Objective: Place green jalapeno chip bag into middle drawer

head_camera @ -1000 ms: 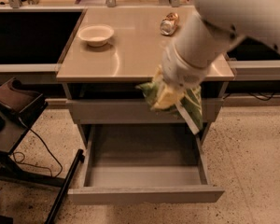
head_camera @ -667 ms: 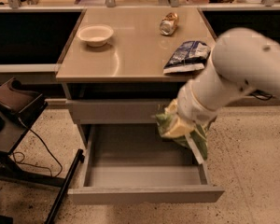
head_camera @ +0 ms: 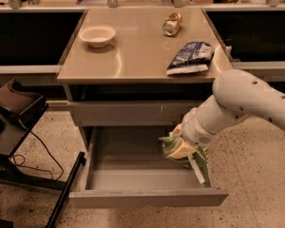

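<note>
Height over the drawer floor is what the coming move turns on: the claw (head_camera: 181, 147), at the end of the white arm (head_camera: 247, 101) reaching in from the right, is clenched on the green jalapeno chip bag (head_camera: 200, 161). The bag hangs directly below and slightly right of the claw, inside the outline of the open middle drawer (head_camera: 133, 177), at its right end. The bag's long axis runs steeply down, its white edge strip pointing toward the drawer's front right corner; whether its lowest tip touches the floor or the right wall I cannot tell. I judge the bag needs no sideways travel, only a short drop and a release. The drawer is pulled well out and shows nothing else inside; its grey floor lies bare left of the bag. Above it the upper drawer front (head_camera: 133, 113) is shut. On the tabletop (head_camera: 133, 61) are a pale bowl (head_camera: 97, 34), a can (head_camera: 172, 23) on its side and a blue-and-white chip bag (head_camera: 190, 58), all well apart from the claw.
</note>
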`<state>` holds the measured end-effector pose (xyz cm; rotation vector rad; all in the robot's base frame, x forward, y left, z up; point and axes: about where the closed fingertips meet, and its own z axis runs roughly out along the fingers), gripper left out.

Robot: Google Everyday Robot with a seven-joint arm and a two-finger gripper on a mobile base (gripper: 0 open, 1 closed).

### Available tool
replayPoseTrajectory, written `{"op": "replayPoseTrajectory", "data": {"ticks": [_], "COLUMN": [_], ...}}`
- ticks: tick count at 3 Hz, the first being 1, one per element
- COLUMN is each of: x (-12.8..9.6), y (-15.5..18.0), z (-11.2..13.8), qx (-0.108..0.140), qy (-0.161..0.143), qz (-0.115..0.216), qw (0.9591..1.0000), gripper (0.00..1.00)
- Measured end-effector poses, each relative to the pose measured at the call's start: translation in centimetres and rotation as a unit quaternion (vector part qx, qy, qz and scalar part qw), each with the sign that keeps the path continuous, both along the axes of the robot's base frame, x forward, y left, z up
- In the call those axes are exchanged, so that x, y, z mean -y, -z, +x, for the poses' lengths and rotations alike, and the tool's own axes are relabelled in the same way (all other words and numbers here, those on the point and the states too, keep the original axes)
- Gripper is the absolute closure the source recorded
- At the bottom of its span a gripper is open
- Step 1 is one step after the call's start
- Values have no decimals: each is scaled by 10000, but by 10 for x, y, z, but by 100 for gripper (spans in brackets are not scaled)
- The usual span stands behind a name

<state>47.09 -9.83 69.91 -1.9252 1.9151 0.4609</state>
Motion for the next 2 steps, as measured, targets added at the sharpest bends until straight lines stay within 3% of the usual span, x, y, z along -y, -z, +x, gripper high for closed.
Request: {"op": "replayPoseTrajectory", "data": {"ticks": [2], "x": [0], "y": [51], "z": [17], "qx": [119], "qy": [-24], "qz": [398], "qw": [9991], "gripper": [100]}}
